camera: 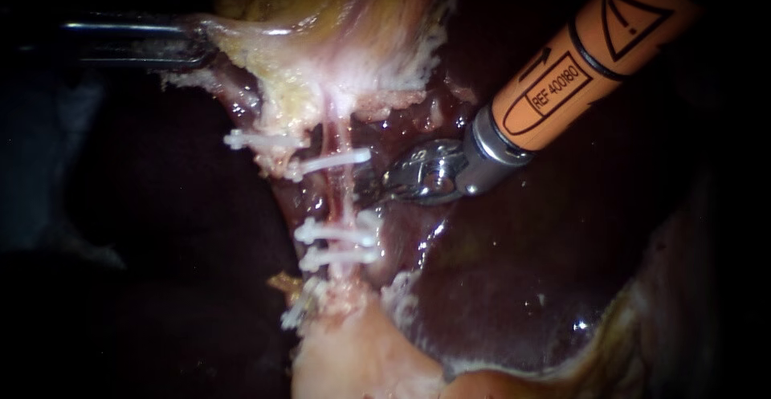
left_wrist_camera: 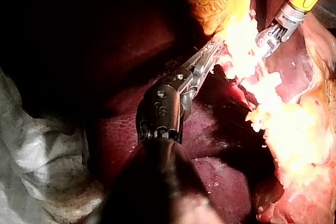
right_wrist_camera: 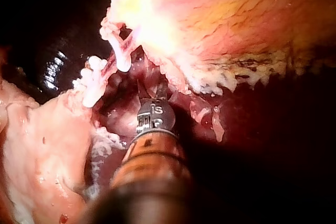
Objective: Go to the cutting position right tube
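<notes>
Right tube [camera: 340, 198], seemingly thin, soft, slippery and easily torn, is lying just left of the right instrument [camera: 368, 190], whose jaws are standing slightly apart on nothing, and is likely wanting contact only on its bare span between the clips [camera: 341, 160], while the left instrument [camera: 197, 42] is gripping the gallbladder [camera: 353, 14].

R instrument [camera: 371, 193] tip beside the tube, between the upper and lower white clips.

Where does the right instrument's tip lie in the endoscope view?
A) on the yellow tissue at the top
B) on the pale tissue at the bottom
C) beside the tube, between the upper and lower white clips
C: the right instrument ends close beside the tube, below the upper clip and above the lower clips.
</notes>
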Available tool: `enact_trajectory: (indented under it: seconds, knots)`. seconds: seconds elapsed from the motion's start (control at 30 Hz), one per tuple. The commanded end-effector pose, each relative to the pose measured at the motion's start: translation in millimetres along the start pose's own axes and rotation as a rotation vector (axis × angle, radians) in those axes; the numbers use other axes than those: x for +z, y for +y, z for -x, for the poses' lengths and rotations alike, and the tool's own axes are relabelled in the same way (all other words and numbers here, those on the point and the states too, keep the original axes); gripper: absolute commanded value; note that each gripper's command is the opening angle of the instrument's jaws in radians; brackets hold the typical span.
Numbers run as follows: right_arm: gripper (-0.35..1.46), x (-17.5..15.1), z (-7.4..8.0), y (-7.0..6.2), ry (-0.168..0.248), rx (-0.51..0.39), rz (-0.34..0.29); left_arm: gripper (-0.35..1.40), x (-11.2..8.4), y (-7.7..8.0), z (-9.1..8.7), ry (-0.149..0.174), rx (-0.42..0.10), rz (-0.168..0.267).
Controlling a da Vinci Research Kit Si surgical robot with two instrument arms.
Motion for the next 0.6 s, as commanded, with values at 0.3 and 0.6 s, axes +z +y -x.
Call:
enact_trajectory:
  seconds: [0.3,0.6]
  knots:
    - [1.19,-1.6,-0.2,-0.1,0.000,0.004,-0.008,-0.35,-0.2,0.0,0.0,0.000,0.000,0.001]
    - [1.38,-4.5,-0.2,-0.2,0.053,0.014,-0.038,-0.35,-0.3,0.0,0.0,0.000,0.000,0.001]
